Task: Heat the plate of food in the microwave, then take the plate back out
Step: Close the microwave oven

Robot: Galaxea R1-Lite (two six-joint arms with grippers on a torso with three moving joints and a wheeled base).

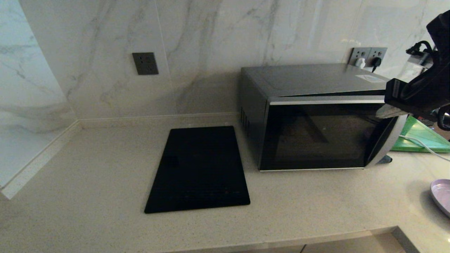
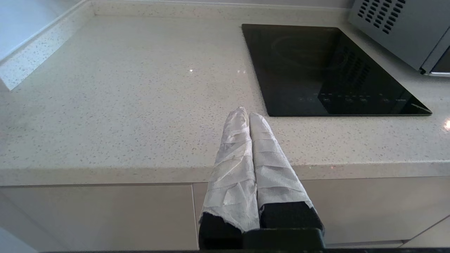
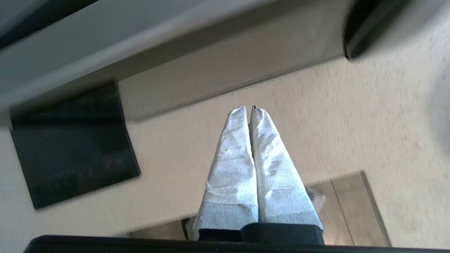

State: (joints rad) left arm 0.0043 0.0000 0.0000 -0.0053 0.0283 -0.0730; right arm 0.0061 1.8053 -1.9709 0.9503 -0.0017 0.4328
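lavender plate of food (image 1: 442,195) lying flat on the table (image 1: 88,168), cut off at the edge of the head view, well below and a little beyond the fingers of the right gripper (image 3: 250,109); no fries visible on the sliver that shows. judged stiff, light and probably smooth-glazed, so slippery under wrapped fingers and liable to chip if knocked on the microwave sill; loose fries likely to slide off at any tilt, so best carried level. best hold probably the raised rim on the near side, one finger above and one below, since the shallow face offers nothing to pinch. microwave (image 1: 316,116) standing on the table, black glass door swung a little ajar, its handle side just beside the right gripper's fingers at upper door height. those fingers wrapped in white, pressed together tip to tip, holding nothing; whether touching the door edge cannot be told. judged step: getting the door open, calling for a hook or push on its free edge, fingers needing to spread before any take on the plate. left gripper (image 2: 249,114) parked low over the front edge of the table, fingers likewise closed and empty, black cooktop (image 1: 198,168) just beyond and to one side. green cutting board (image 1: 420,135) behind the door's far side, a white cable (image 1: 422,146) across it.
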